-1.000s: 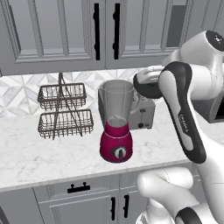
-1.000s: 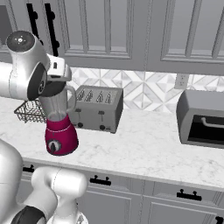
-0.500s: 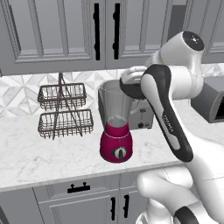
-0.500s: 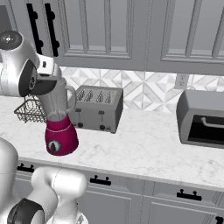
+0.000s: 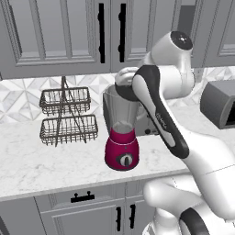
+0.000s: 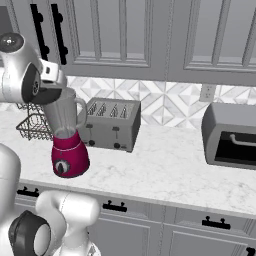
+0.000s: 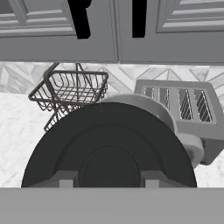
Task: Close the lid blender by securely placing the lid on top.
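Observation:
The blender [image 5: 121, 150] stands on the marble counter, a crimson base with a dark dial under a clear greyish jar [image 5: 118, 110]. It is also in the right base view, blender [image 6: 68, 154]. My gripper [image 5: 125, 82] hovers at the jar's top, shut on the lid [image 5: 126, 93], a round dark cap. In the hand view the lid [image 7: 109, 148] spreads wide below me, with the gripper [image 7: 108, 181] closed across its middle. The jar's grey rim [image 7: 153, 107] peeks out past the lid's far right edge, so the lid sits slightly off-centre. Whether lid and rim touch I cannot tell.
A two-tier wire basket [image 5: 69, 114] stands left of the blender. A silver toaster [image 6: 110, 122] sits just behind and right of it. Farther right is a dark grey oven [image 6: 232, 135]. Wall cabinets [image 5: 59, 32] hang close above the arm.
The arm has swung left with the lid, from beside the toaster to over the jar's top. The blender has not moved.

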